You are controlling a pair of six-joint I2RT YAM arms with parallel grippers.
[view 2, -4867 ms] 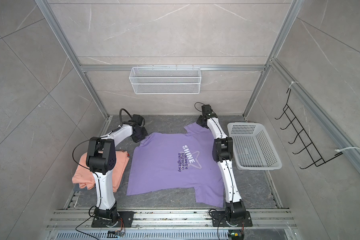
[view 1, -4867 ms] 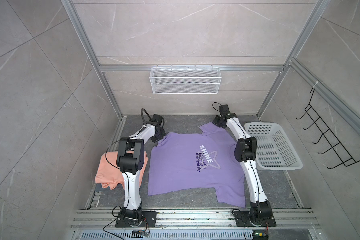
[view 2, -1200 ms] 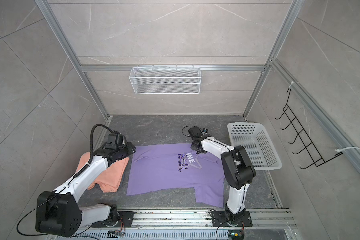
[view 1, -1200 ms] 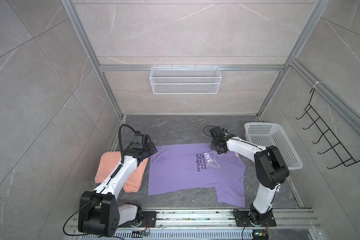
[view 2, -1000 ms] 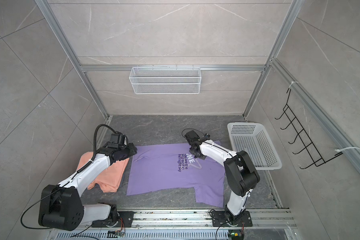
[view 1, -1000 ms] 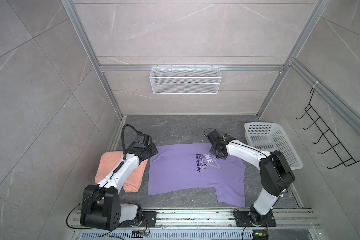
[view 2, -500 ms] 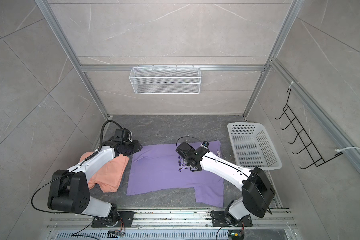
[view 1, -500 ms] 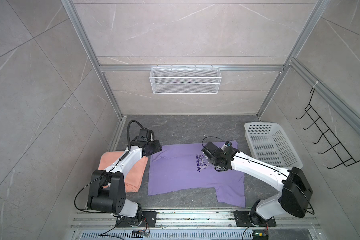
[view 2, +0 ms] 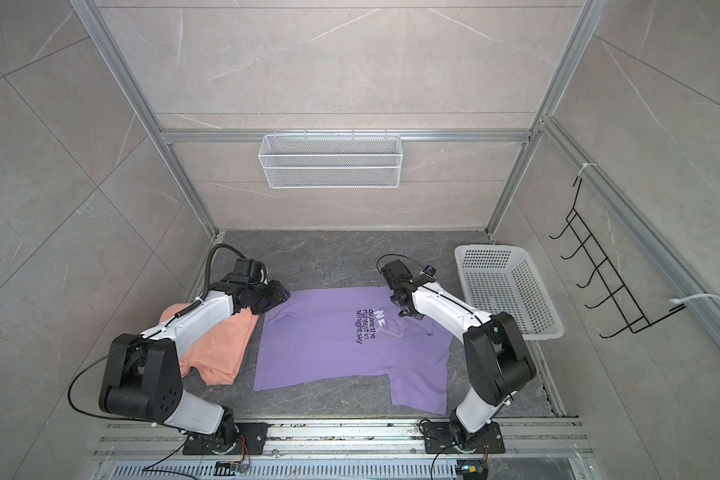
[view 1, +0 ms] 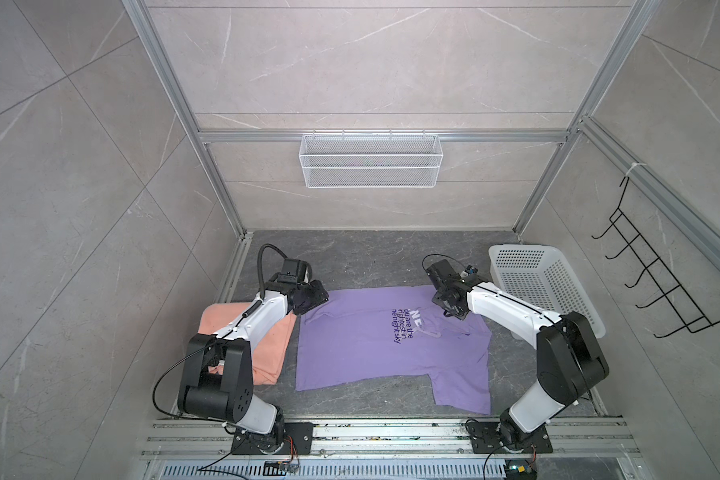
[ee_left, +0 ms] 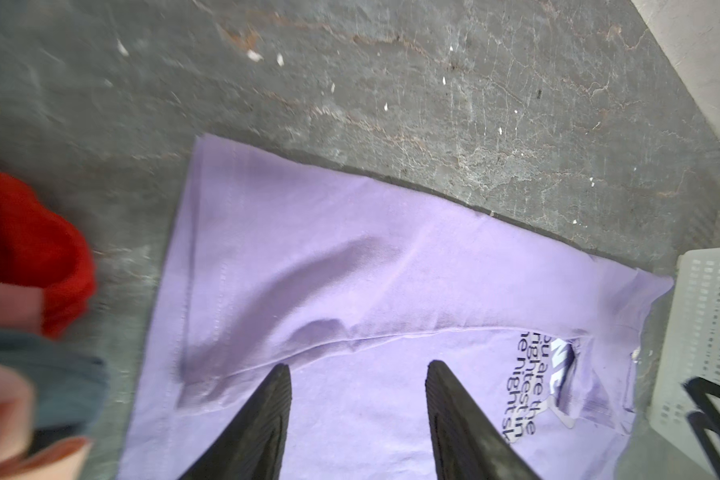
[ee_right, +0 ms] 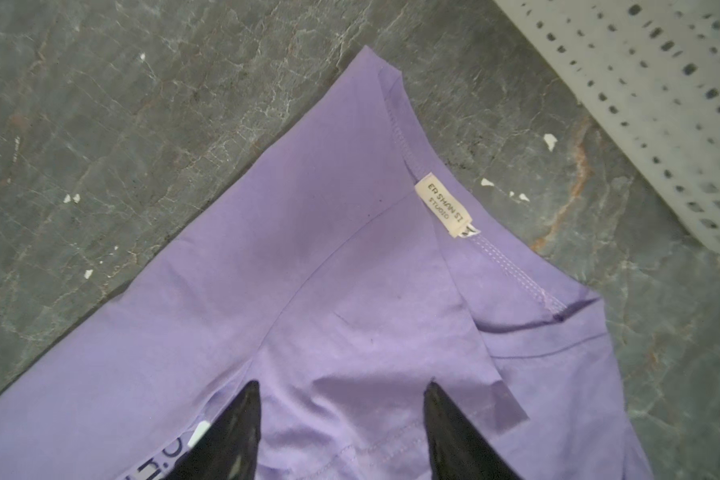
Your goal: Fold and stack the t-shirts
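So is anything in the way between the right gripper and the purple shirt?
Nothing visible. In the right wrist view the right gripper stands open right over the purple shirt, near its label, with only cloth below the jaws. The basket lies off to the side, apart from the shirt.

Lavender t-shirt [view 1: 350, 353] bears dark lettering [view 1: 404, 326] (peach t-shirt [view 1: 267, 353] plain).

A robot test cell: aluminium frame [view 1: 267, 136] walled with grey tiled panels [view 1: 371, 62], two arms [view 1: 258, 322] bolted to a rail [view 1: 391, 432], a wire basket [view 1: 370, 160] hung well beyond both jaws.
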